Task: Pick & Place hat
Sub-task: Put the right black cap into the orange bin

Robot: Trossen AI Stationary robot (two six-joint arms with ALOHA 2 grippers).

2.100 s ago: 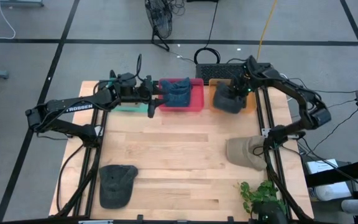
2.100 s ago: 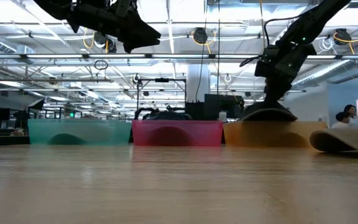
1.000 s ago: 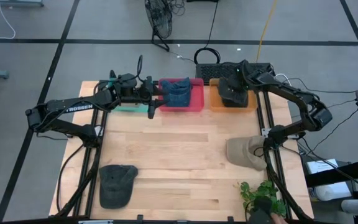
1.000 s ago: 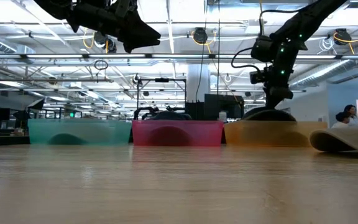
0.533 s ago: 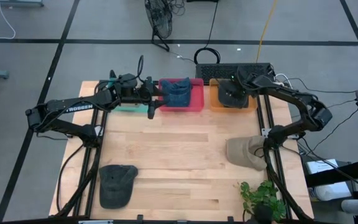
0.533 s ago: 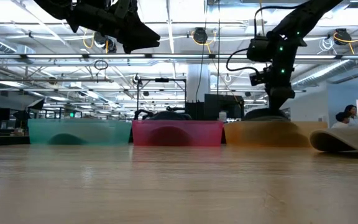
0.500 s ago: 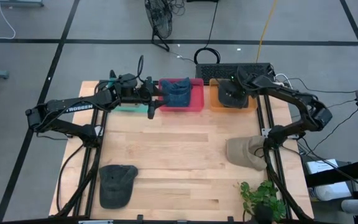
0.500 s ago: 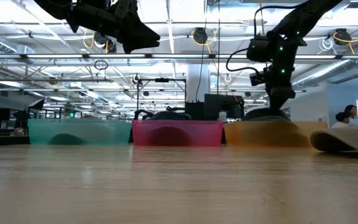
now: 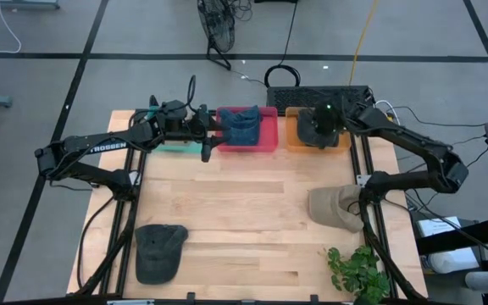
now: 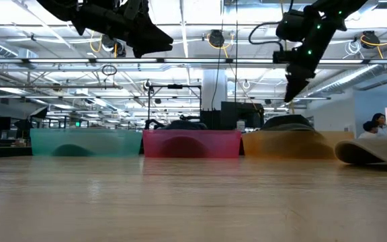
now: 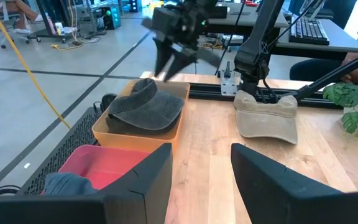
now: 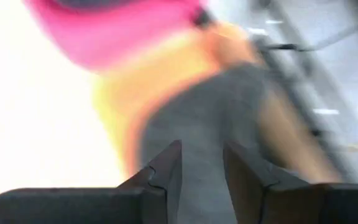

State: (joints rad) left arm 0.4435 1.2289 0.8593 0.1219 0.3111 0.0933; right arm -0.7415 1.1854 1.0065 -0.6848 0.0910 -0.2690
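Note:
A dark grey hat (image 9: 316,138) lies in the orange bin (image 9: 291,140) at the table's far right; it also shows in the left wrist view (image 11: 146,109). My right gripper (image 10: 291,94) is open and empty, raised above that hat. My left gripper (image 9: 207,140) is open and empty, held up beside the pink bin (image 9: 265,140), which holds a blue hat (image 9: 242,127). A tan hat (image 9: 335,207) lies on the table at the right. A dark hat (image 9: 159,252) lies at the near left.
A teal bin (image 10: 86,142) stands left of the pink one along the far edge. A green plant (image 9: 358,271) stands at the near right corner. Bare wood lies across the middle of the table (image 9: 244,220).
My right gripper has gone up from the dark grey hat, clear of the orange bin. The hat stays lying in the bin.

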